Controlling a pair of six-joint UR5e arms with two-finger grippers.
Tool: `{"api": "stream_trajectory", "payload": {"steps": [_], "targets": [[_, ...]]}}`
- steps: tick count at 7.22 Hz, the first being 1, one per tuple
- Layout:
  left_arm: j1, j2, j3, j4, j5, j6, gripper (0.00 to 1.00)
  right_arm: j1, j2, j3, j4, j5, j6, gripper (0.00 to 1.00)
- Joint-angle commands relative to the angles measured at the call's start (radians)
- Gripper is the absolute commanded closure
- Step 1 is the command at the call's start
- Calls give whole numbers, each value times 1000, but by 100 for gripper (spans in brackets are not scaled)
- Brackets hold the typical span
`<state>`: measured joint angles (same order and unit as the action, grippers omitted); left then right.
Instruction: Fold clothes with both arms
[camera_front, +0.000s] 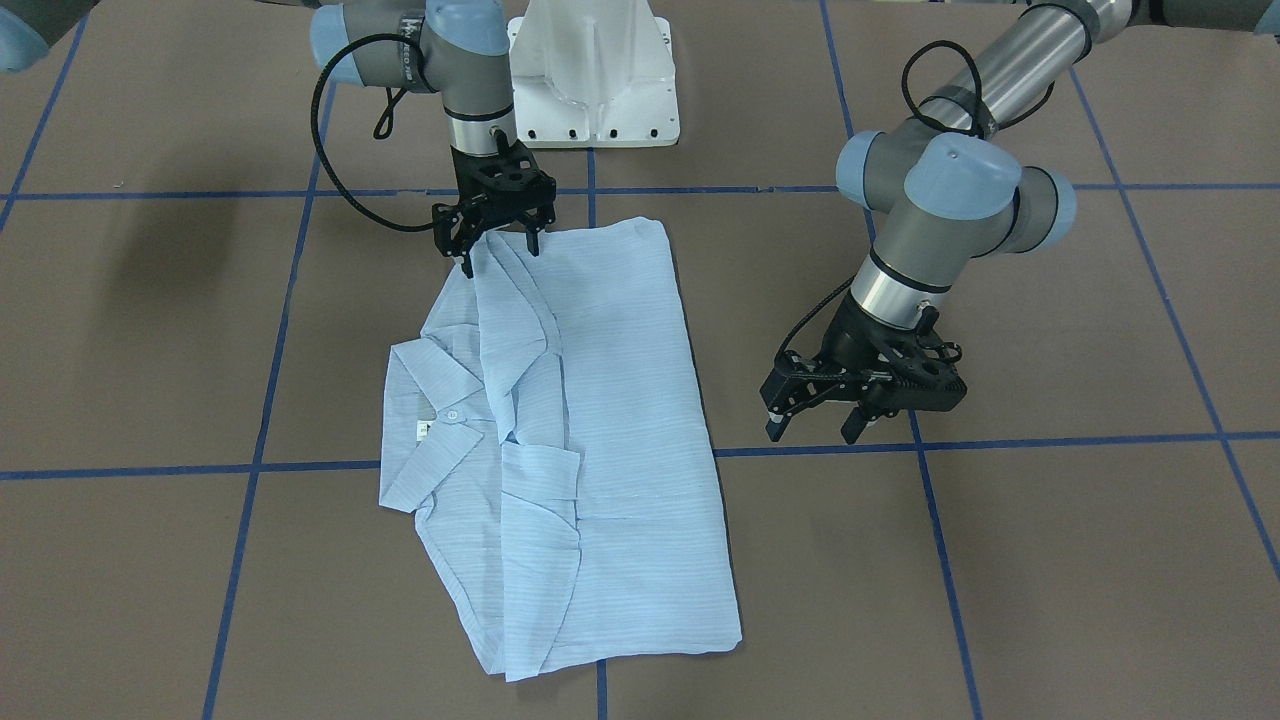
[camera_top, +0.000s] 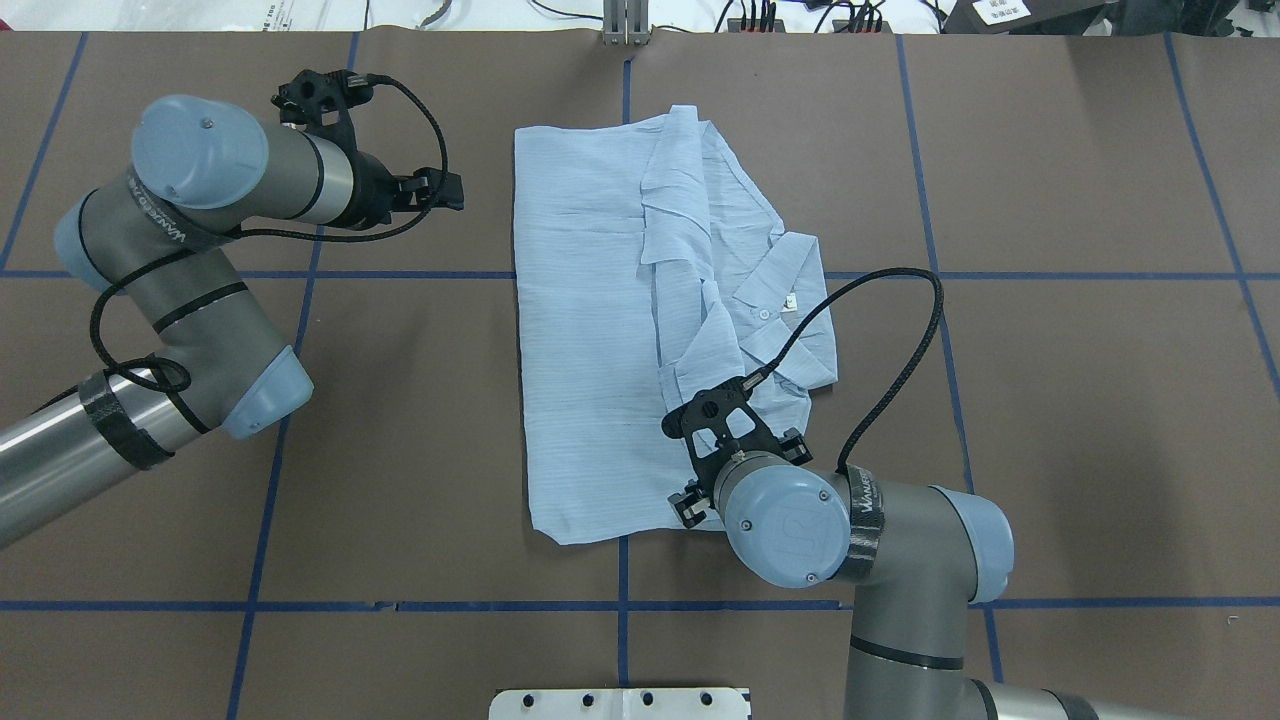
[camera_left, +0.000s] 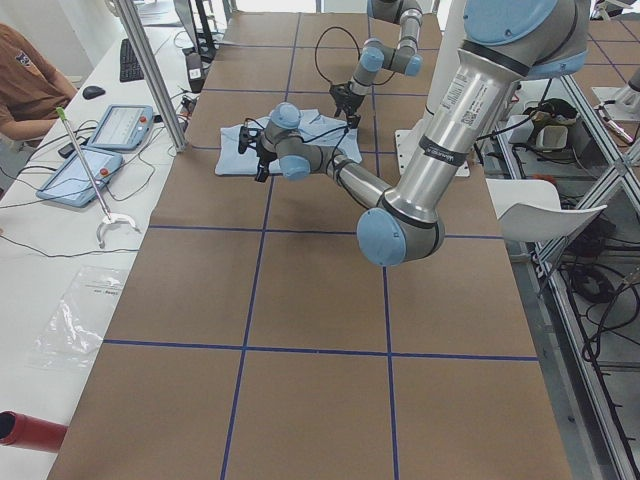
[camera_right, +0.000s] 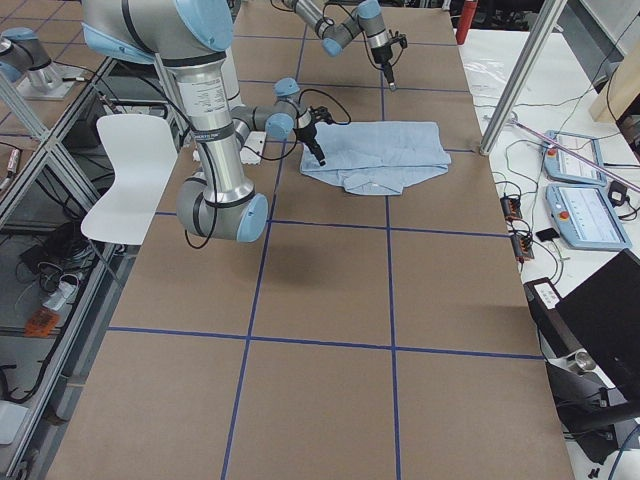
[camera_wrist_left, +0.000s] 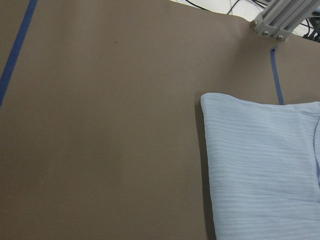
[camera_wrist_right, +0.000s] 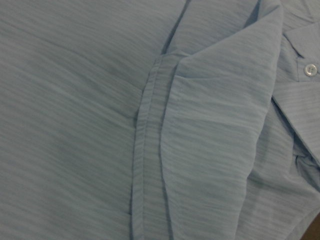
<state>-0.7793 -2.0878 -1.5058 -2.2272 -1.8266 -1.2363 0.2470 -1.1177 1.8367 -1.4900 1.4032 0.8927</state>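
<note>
shirt (camera_front: 600, 420) lies folded flat on the table (camera_front: 150, 330). my right gripper (camera_front: 500, 250) stands over its edge nearest my base, jaws apart. my left gripper (camera_front: 812, 428) hangs beside its long side, apart and empty.

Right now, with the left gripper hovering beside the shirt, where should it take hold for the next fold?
Likely the far corner on the straight left edge of the shirt, coming in low from the bare table on that side, where the left gripper hovers open. That edge lies flat and unobstructed, while the right gripper stands open over the robot-side edge.
</note>
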Motion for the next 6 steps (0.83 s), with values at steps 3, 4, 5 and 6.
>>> {"api": "stream_trajectory", "payload": {"steps": [3,4,5,6], "targets": [[34,-1,13,-3,3,-32,0,8,-11,-13,-1,-1,-34,0],[37,-3,13,-5,3,-43,0,12,-11,-16,-1,0,-34,0],[49,-3,15,-5,4,-45,0,21,-13,-16,-1,3,-35,0],[49,-9,15,-5,4,-45,0,38,-28,-13,2,11,-46,0]]}}
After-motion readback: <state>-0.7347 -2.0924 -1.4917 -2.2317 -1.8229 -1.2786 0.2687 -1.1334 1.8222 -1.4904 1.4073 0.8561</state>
